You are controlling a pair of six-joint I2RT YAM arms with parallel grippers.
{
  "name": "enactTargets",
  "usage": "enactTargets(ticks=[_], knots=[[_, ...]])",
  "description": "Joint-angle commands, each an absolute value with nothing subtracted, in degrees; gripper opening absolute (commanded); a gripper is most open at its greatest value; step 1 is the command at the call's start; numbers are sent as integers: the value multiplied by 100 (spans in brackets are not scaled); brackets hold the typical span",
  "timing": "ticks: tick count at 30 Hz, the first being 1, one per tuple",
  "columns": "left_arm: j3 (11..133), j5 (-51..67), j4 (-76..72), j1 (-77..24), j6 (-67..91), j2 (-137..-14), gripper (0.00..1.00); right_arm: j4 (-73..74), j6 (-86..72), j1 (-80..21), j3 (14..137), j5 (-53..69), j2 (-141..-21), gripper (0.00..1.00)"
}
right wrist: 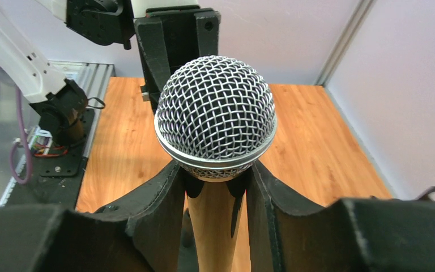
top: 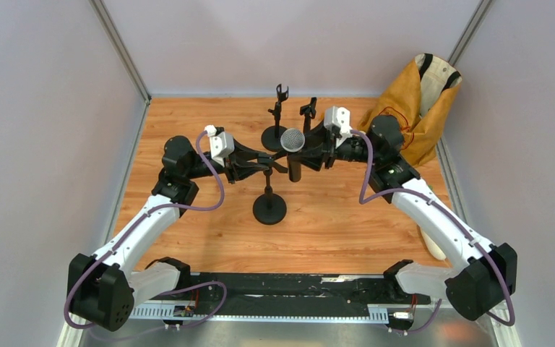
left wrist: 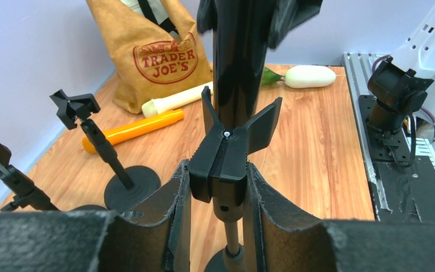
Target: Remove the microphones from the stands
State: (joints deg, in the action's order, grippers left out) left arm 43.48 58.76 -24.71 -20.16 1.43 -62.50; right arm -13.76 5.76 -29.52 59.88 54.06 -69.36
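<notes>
The microphone has a silver mesh head and a dark shiny body. It stands upright over the black stand, and its lower body sits just outside the prongs of the stand's clip. My left gripper is shut on the clip; in the left wrist view its fingers press both sides of the clip. My right gripper is shut on the microphone body just under the head, as the right wrist view shows.
Two empty clip stands stand behind. A Trader Joe's paper bag leans in the far right corner. An orange tube and a white radish lie on the wood. Walls enclose the table.
</notes>
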Motion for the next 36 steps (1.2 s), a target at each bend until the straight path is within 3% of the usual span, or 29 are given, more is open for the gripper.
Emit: enactTargets(ticks=[1,19,36], knots=[[4275,5822,-2704,-2022,150,-6297,0,-610,1215,-2684,6587,5456,-6549,11],[4245,5845,-2900,-2027,333,-6307,0,1638,2902,-1367,6717,4331,-5886,5],[4226,5871,-2971,-2030,400,-6284,0,3276,4291,-1181,6231,3200,-5815,4]])
